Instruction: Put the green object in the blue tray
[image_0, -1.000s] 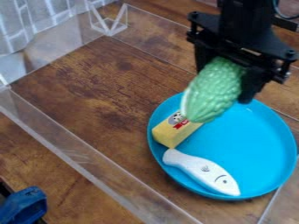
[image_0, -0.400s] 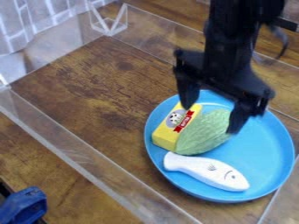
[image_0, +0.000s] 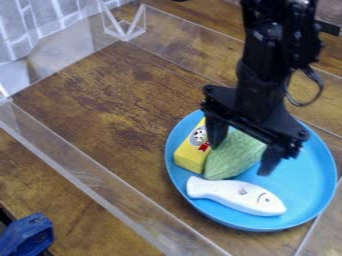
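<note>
Now, scene: a wooden desk (image_0: 120, 100) with clear plastic walls (image_0: 80, 170) around it, seen from above and from one side.
Hand: the black hand (image_0: 245, 150) points down over the blue tray (image_0: 314, 165); its two fingers (image_0: 278, 157) stand wide apart, one on each side of the green object (image_0: 235, 158), so it is released and not grasping.
Green object: it lies inside the blue tray, near the left part of it, tilted, with its lower end towards the white fish toy (image_0: 237, 196); its upper end is hidden behind the hand.
Contact: I cannot tell if the fingers touch the green object or only stand beside it.
Yellow block: the yellow block (image_0: 195, 152) with a red label lies inside the tray, by its left rim, just beside the green object; the left finger covers a part of its label.
White fish toy: it lies in the front part of the tray, below the green object and close to it.
In the way: the arm and the hand cover the middle of the tray and the top of the green object.
Dark blue thing: a dark blue hard plastic thing (image_0: 24, 238) is at the bottom left corner, cut off by the edge.
Far corner: a clear folded piece (image_0: 123, 20) stands at the top, hard to make out.
Tray edge: the right side of the tray is just inside the frame.
</note>
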